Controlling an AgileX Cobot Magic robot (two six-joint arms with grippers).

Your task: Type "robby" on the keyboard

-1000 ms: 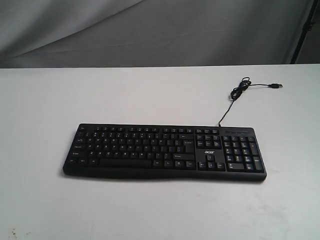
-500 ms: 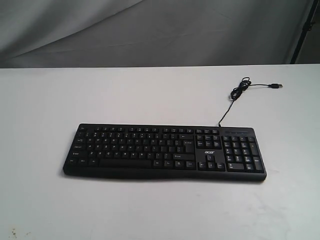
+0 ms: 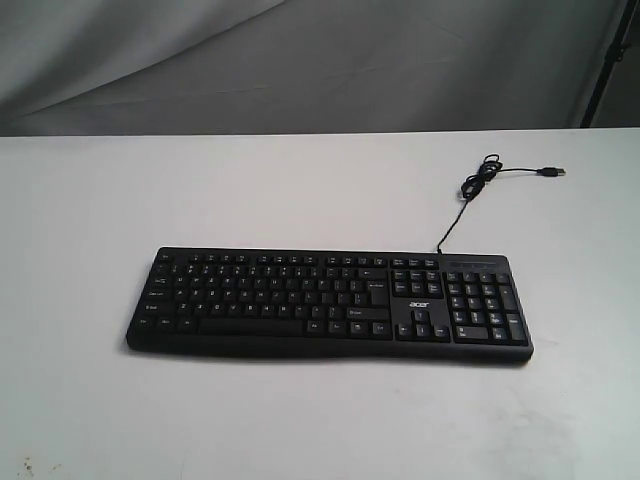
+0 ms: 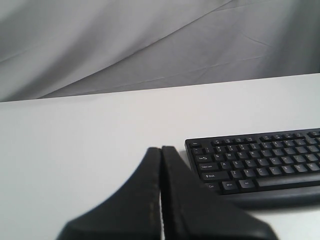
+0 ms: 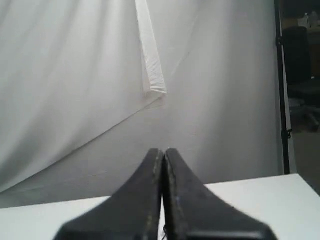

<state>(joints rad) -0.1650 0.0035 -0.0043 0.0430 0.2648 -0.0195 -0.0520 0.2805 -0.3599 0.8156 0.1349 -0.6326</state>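
The black keyboard [image 3: 330, 303] with white legends lies flat across the middle of the white table [image 3: 300, 190], its number pad on the right. Its thin black cable [image 3: 478, 184] runs back to a small coil and a loose plug. No arm shows in the exterior view. In the left wrist view my left gripper [image 4: 161, 149] is shut with nothing held, and the keyboard's left end [image 4: 260, 165] lies just beyond and beside its tips. My right gripper [image 5: 163, 150] is shut and empty too, pointing over the table edge at the backdrop; no keyboard shows there.
A grey-white cloth backdrop [image 3: 300, 60] hangs behind the table. A black stand pole [image 3: 607, 60] rises at the far right, also visible as a pole [image 5: 281, 85] in the right wrist view. Bare white tabletop surrounds the keyboard on all sides.
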